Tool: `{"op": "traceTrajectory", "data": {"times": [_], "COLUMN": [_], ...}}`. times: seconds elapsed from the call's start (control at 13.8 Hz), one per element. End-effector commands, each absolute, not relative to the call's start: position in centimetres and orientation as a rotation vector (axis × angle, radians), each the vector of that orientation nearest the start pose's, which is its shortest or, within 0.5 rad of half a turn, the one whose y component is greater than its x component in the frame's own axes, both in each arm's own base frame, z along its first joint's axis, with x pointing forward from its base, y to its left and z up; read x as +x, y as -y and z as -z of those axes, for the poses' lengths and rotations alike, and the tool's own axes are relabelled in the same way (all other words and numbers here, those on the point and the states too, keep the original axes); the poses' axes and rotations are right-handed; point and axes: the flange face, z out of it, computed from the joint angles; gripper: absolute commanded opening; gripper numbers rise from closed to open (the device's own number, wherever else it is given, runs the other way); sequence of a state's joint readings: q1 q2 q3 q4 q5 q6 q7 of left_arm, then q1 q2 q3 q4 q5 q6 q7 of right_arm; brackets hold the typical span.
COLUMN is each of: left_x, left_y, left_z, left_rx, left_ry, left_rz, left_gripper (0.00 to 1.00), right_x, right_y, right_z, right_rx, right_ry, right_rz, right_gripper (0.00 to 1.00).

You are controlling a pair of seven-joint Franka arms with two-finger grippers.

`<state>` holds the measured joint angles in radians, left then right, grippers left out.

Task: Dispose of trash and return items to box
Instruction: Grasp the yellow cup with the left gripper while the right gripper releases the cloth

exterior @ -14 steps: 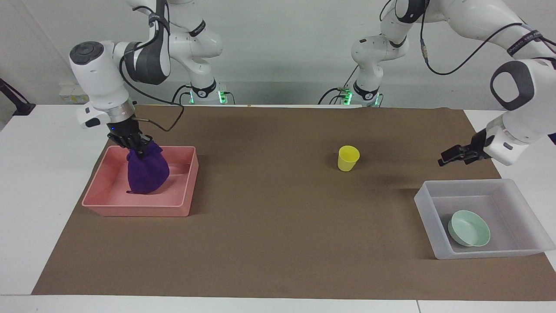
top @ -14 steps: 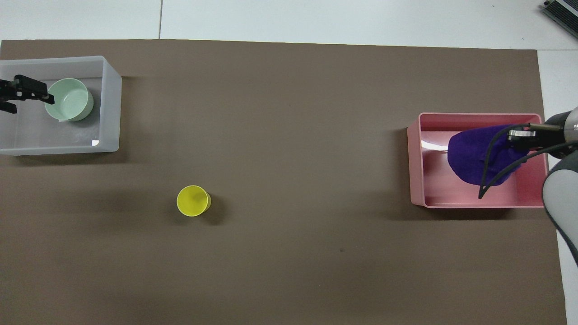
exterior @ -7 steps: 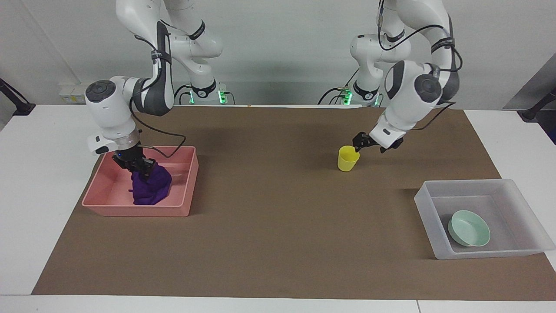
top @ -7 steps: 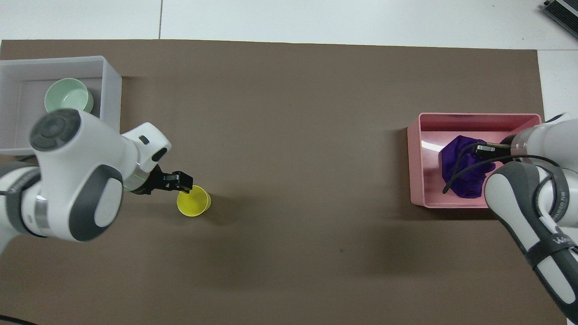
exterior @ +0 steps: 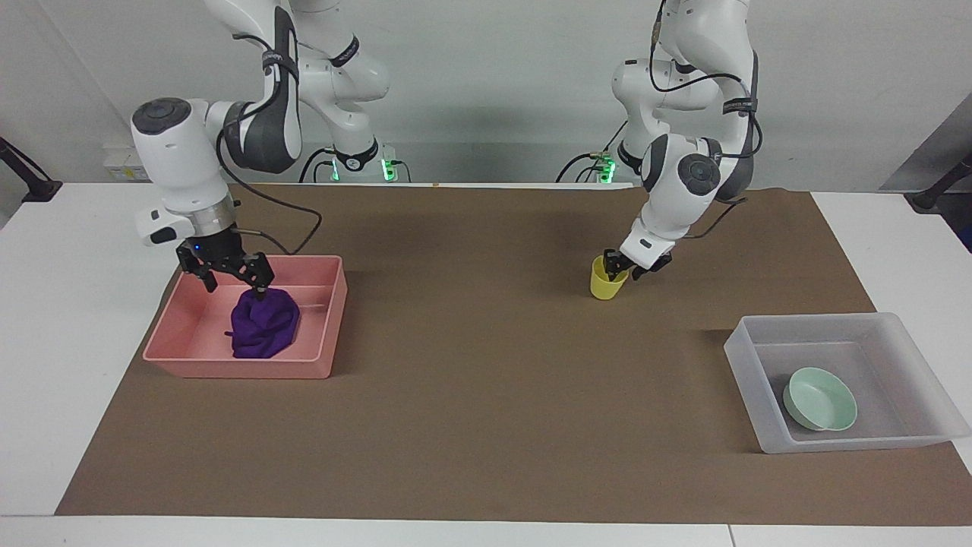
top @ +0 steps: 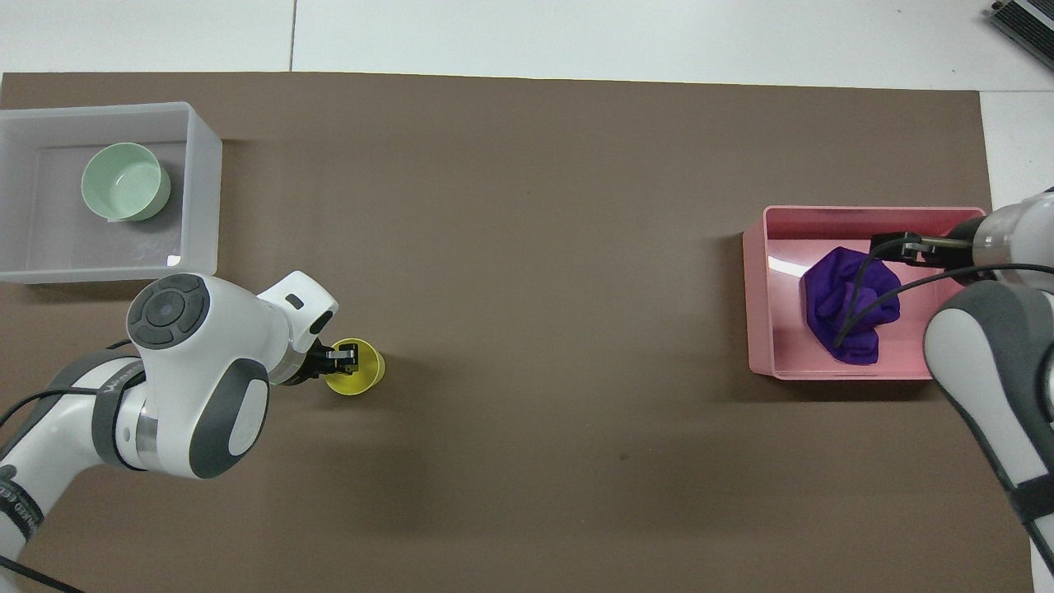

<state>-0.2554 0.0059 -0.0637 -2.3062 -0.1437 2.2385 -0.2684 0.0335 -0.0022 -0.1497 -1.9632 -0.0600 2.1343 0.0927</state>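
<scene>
Gripper first, in the facing view: the right gripper (exterior: 230, 273) hangs just over the pink tray (exterior: 332, 319) at the right arm's end of the table (exterior: 486, 425), fingers spread wide and holding nothing. Below it the purple rag (exterior: 263, 325) lies crumpled on the tray floor. The left gripper (exterior: 621, 267) is down at the yellow cup (exterior: 605, 280), which stands upright on the brown mat; its fingers sit at the cup's rim, but whether they pinch it cannot be told. At the left arm's end, farther from the robots than the cup, the translucent box (exterior: 748, 380) holds the mint-green bowl (exterior: 820, 398).

From overhead, the left gripper (top: 342, 358) covers one side of the yellow cup's (top: 362, 375) mouth, one finger seeming to reach inside. The mint-green bowl (top: 125, 181) rests upright in the box (top: 202, 206). The right gripper (top: 897, 247) is over the pink tray (top: 753, 305), beside the purple rag (top: 848, 305), which lies in a heap and apart from the fingers.
</scene>
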Motion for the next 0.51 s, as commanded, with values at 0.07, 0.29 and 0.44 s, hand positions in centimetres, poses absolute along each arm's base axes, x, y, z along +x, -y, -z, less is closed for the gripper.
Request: {"op": "traceTrajectory", "data": {"times": [0.07, 0.29, 0.44], "left_x": [48.4, 51.7, 54.0], "left_y": [15.6, 12.5, 8.9], "left_z": [-35.9, -42.6, -47.9], "left_rx": [-3.235, -3.232, -3.230], "left_ry": [0.147, 0.238, 0.295], "left_rz": [-0.141, -0.226, -0.242], "left_gripper": [0.00, 0.00, 0.00], "right_x": [56.3, 55.5, 54.7], "right_y": [6.9, 6.9, 6.6], "right_z": [-56.0, -60.9, -62.8], "right_rx": [-3.182, -3.170, -3.088], "right_ry": [-0.256, -0.266, -0.247], "right_rz": [0.177, 0.057, 0.013], "right_gripper": [1.00, 1.00, 1.00]}}
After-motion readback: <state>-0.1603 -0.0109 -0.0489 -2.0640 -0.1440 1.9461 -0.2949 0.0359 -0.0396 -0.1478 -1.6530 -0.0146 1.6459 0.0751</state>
